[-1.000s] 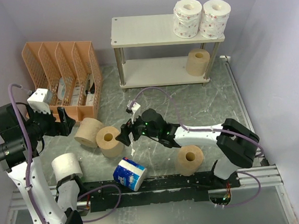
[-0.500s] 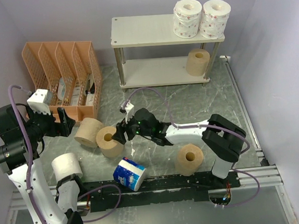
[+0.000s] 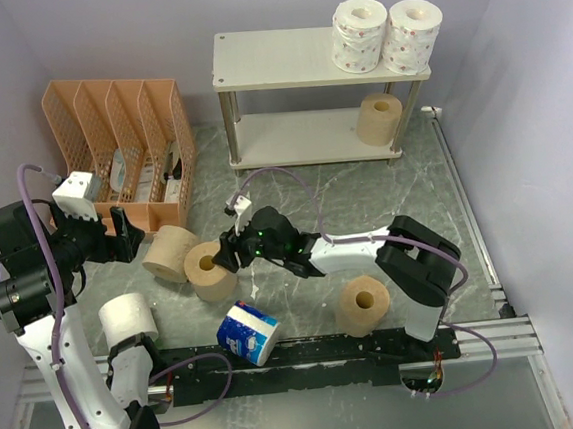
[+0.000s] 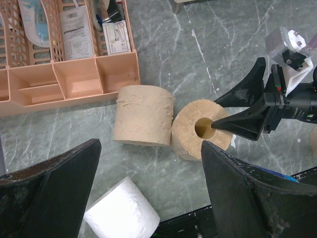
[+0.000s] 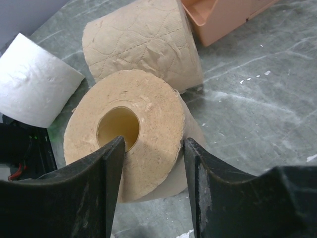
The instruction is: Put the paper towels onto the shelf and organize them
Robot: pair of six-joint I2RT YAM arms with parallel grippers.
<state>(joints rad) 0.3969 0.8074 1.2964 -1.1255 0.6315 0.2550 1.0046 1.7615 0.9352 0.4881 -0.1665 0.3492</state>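
My right gripper grips a tan paper towel roll standing on end on the table, one finger in its hollow core and the other against its outer side. A second tan roll lies touching it on the left. A white roll, a blue-white wrapped roll and another tan roll sit near the front. The shelf holds two printed white rolls on top and a tan roll below. My left gripper hangs open above the table, empty.
An orange mesh file organizer with papers and small items stands at the back left, close to the lying tan roll. A black rail runs along the front edge. Walls close in on both sides.
My right gripper has slid left onto the standing tan roll and its jaws have narrowed onto the roll's wall. The left arm has not moved.
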